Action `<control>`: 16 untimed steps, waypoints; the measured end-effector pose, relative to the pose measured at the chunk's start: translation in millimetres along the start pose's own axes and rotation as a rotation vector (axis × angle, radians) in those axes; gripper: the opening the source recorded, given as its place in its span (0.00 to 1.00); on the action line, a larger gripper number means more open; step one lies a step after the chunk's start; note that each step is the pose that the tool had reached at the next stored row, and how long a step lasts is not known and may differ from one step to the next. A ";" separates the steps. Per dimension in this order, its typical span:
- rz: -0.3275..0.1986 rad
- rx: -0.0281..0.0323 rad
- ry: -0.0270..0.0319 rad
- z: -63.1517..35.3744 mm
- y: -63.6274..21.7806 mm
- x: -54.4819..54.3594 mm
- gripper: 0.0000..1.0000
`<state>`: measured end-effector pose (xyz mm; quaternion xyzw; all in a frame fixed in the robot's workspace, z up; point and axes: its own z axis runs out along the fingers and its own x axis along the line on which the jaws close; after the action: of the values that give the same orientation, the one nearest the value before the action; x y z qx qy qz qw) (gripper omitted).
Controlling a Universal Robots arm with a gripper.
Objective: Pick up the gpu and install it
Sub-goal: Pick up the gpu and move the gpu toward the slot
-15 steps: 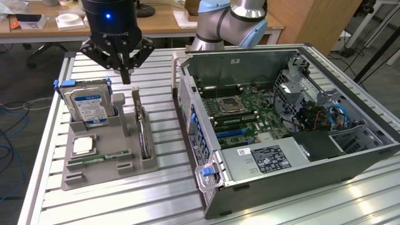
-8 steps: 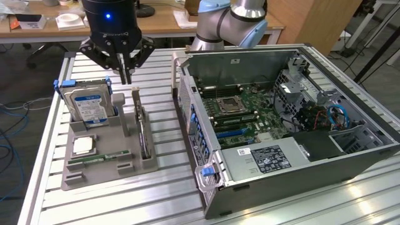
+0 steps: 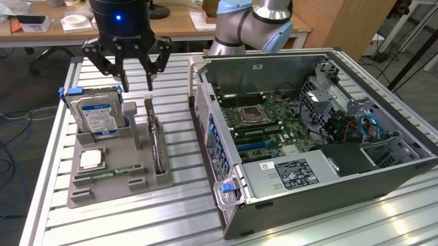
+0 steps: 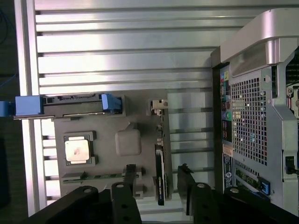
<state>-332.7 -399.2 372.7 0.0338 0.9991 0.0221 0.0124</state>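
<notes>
We hold our gripper [image 3: 137,82], fingers spread, above the edge-on gpu [image 3: 158,148], its long axis running through their gap.

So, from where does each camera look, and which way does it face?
Exterior view: off the arm, high, looking down at the holder and open computer case; arm and claw show.
Wrist view: on the wrist, looking straight down on the holder; claw fingers show.
Shared: holder, hard drive, graphics card, computer case.
</notes>
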 end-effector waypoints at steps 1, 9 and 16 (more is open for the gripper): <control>0.000 0.0000 -0.0001 0.0 0.0 0.0 0.47; 0.000 0.0000 -0.0001 0.0 0.0 0.0 0.53; 0.000 -0.0001 -0.0001 2.0 -0.1 0.1 0.53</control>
<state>-332.7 -399.3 370.6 0.0338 0.9991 0.0221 0.0124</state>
